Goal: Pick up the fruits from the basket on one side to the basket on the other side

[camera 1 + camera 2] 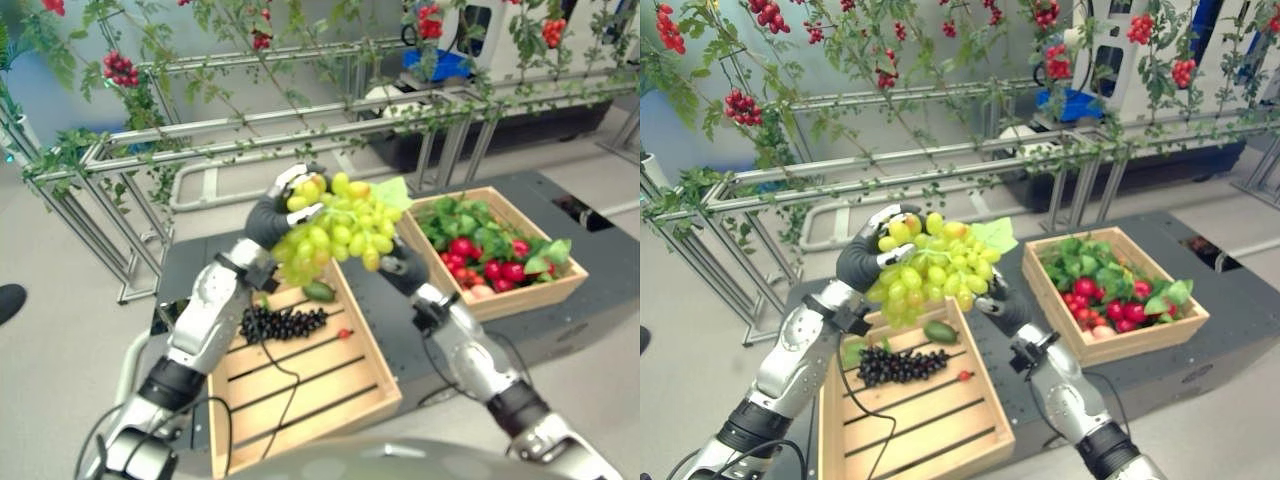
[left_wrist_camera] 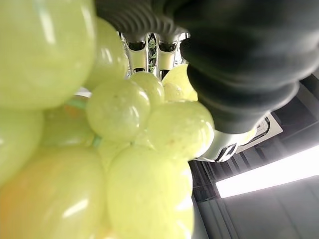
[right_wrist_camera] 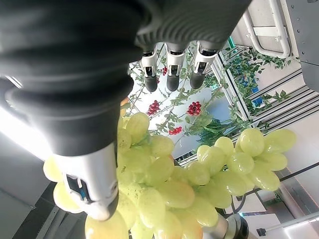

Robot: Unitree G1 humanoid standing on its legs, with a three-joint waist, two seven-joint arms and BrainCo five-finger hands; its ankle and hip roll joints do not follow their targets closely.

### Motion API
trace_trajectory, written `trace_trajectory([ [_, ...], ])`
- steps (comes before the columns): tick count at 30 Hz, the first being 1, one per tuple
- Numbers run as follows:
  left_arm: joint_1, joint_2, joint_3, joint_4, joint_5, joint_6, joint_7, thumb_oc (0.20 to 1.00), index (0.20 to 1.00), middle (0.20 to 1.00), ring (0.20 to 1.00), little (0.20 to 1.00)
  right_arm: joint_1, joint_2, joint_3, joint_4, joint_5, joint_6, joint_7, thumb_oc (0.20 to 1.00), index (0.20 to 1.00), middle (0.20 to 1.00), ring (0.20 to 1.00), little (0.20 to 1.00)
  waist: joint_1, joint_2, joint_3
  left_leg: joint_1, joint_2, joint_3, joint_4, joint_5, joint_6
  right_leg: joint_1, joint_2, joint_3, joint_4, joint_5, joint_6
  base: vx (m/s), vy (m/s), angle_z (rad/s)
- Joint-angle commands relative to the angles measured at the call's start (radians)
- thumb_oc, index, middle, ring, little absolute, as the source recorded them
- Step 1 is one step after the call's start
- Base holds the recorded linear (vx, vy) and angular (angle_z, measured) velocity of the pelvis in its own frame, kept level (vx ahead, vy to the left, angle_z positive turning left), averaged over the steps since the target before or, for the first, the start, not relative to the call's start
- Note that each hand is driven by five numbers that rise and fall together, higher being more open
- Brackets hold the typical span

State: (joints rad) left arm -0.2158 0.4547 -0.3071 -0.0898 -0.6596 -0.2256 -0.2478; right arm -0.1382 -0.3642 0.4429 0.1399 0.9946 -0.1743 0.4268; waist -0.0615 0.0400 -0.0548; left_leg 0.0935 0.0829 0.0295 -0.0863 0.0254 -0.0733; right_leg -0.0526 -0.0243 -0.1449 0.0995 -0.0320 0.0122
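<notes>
In the left eye view, the left robot hand [image 1: 272,212] curls round green grapes [image 1: 340,232] above the left crate [image 1: 300,385], at 10 o'clock of the bunch; the right robot hand [image 1: 403,266] is open beside it at 4 o'clock. Black grapes [image 1: 283,323] lie in that crate; the right crate [image 1: 520,295] holds red fruit. In the right wrist view, its fingers [image 3: 172,74] stand straight past the grapes [image 3: 199,179].

Silver-grey arms, dark ribbed wrist covers, silver dark-tipped fingers [image 3: 172,64].
</notes>
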Motion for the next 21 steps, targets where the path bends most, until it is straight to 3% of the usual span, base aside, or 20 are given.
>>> trace_trajectory([
  [1, -0.028, 0.040, 0.000, 0.003, -0.001, -0.066, -0.014, 0.200, 0.200, 0.200, 0.200, 0.200, -0.077, 0.051, -0.012, -0.092, 0.032, -0.060, 0.009, 1.000, 1.000, 1.000, 1.000, 1.000, 0.001, -0.071, -0.025, 0.001, -0.093, 0.016, 0.067, -0.113, 0.071, 0.069, -0.018, -0.002, -0.038, -0.010, 0.066, 0.00, 0.000, 0.00],
  [21, -0.025, 0.066, -0.005, -0.046, -0.041, -0.067, -0.062, 0.200, 0.200, 0.200, 0.200, 0.200, -0.147, 0.046, 0.007, -0.138, 0.064, -0.059, 0.021, 1.000, 1.000, 1.000, 1.000, 1.000, 0.008, -0.070, -0.024, -0.002, -0.097, 0.020, 0.071, -0.118, 0.075, 0.063, -0.019, 0.006, -0.037, -0.007, 0.068, 0.00, 0.000, 0.00],
])
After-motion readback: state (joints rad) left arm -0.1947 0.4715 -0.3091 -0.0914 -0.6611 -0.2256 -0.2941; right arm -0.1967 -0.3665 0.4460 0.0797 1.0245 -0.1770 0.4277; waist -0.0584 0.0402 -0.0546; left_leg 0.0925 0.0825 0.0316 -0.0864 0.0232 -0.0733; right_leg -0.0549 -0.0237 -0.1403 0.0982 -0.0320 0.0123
